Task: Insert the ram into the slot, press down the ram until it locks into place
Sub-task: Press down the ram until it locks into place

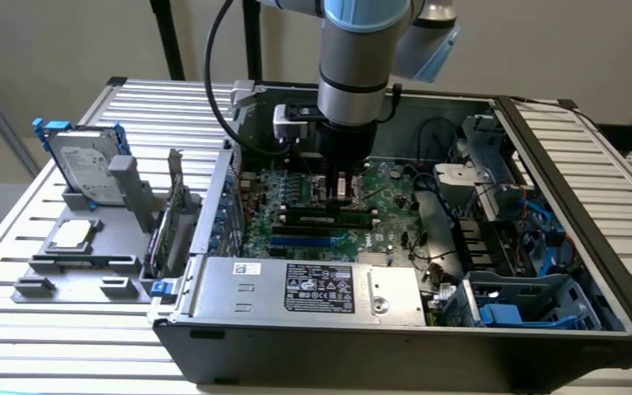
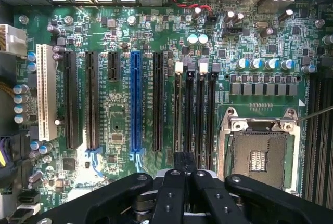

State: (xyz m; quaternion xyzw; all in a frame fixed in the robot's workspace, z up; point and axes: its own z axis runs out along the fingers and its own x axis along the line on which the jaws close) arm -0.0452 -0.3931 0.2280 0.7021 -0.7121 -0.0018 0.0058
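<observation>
Gripper sits nearest the wrist cam, fingers drawn close together w/ a dark edge between them, just where they meet, no ram held. Exterior view shows the gripper low inside the PC case, directly over the black sockets; a green stick lies along one slot. Judging by this, the insert/press step is in hand: pressing calls for straight-down force, ram aligned w/ the slot, end clips free to snap. Room is tight: parallel sockets just beside, CPU socket near, case walls and cables around.
</observation>
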